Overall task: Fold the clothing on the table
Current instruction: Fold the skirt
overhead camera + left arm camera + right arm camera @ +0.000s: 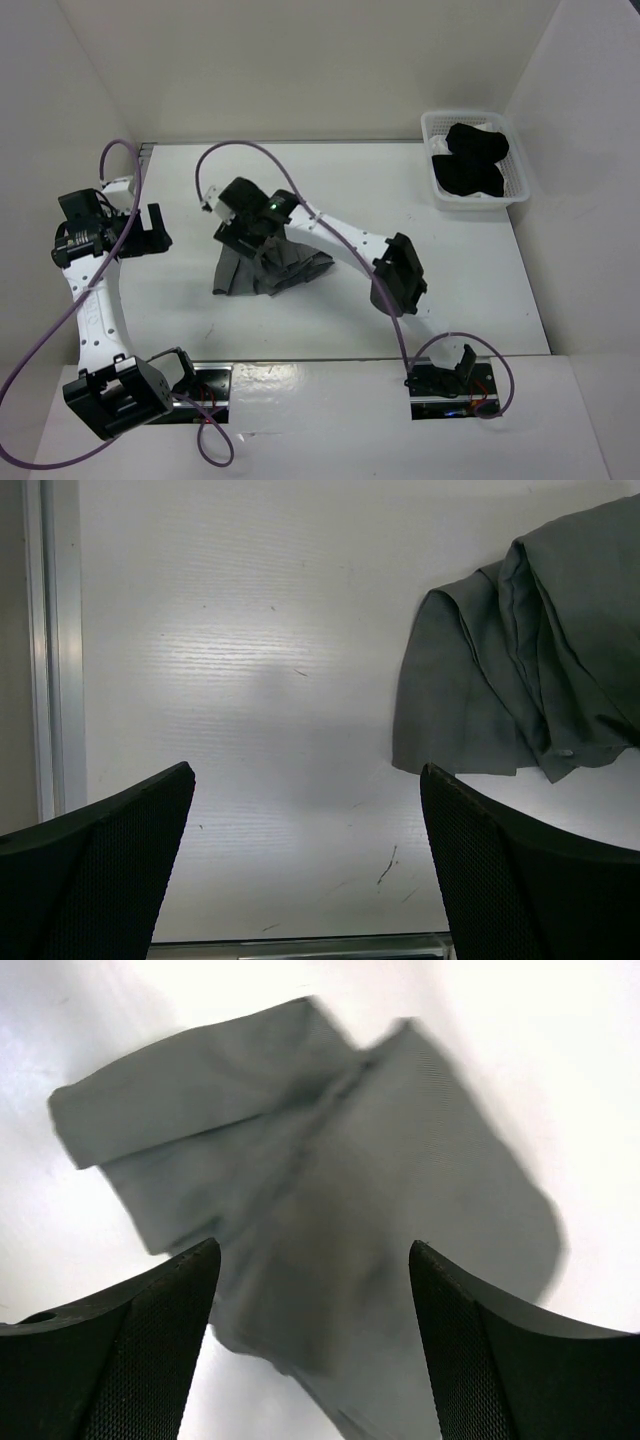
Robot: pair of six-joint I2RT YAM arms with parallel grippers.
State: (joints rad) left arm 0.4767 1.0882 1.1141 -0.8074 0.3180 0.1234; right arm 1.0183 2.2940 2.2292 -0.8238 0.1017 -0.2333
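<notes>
The clothing, a grey skirt (268, 268), lies crumpled and partly folded over itself near the middle of the white table (380, 180). My right gripper (232, 235) hovers over its far left part. In the right wrist view the right gripper (313, 1247) is open, and the blurred skirt (330, 1180) lies below it with nothing held. My left gripper (152, 232) stands to the left of the skirt. In the left wrist view the left gripper (306, 772) is wide open over bare table, with the skirt (520, 680) at the upper right, apart from its fingers.
A white slatted basket (476, 199) holding a black garment (470, 160) sits at the table's far right corner. White walls enclose the left, back and right sides. A metal rail (50, 650) runs along the table's left edge.
</notes>
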